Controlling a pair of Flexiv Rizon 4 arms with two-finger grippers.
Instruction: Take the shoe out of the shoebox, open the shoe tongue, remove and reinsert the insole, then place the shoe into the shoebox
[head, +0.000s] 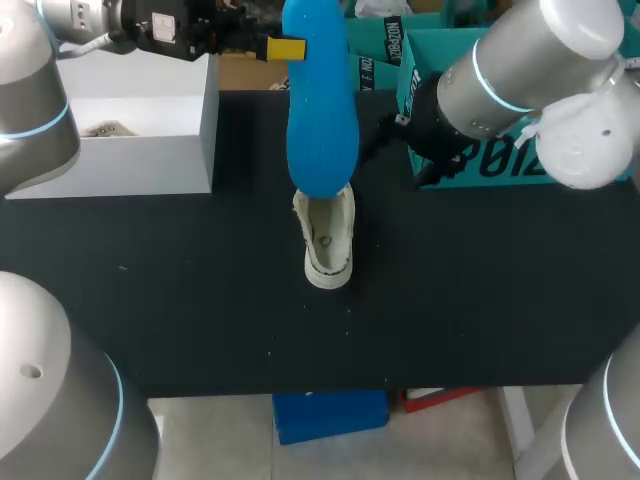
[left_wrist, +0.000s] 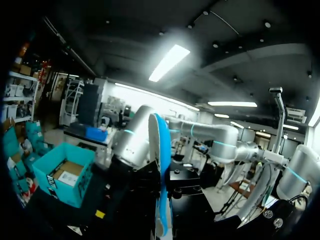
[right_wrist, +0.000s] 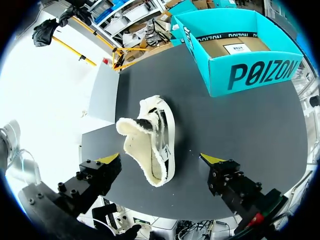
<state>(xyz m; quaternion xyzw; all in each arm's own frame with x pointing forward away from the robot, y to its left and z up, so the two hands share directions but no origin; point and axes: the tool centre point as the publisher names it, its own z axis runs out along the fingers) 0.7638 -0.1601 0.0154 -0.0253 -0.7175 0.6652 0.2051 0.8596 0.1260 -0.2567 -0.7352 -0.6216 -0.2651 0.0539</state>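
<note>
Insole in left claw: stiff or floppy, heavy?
Insole looks fairly stiff: held up, it keeps its shape with a slight curve. Probably light, since it shows thin edge-on. Could flex when pushed into the shoe.

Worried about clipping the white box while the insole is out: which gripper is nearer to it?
Left. The left gripper, holding the insole, hangs well above the white box, off to its right; the right gripper, open, has the shoe ahead of it, farther off.
</note>
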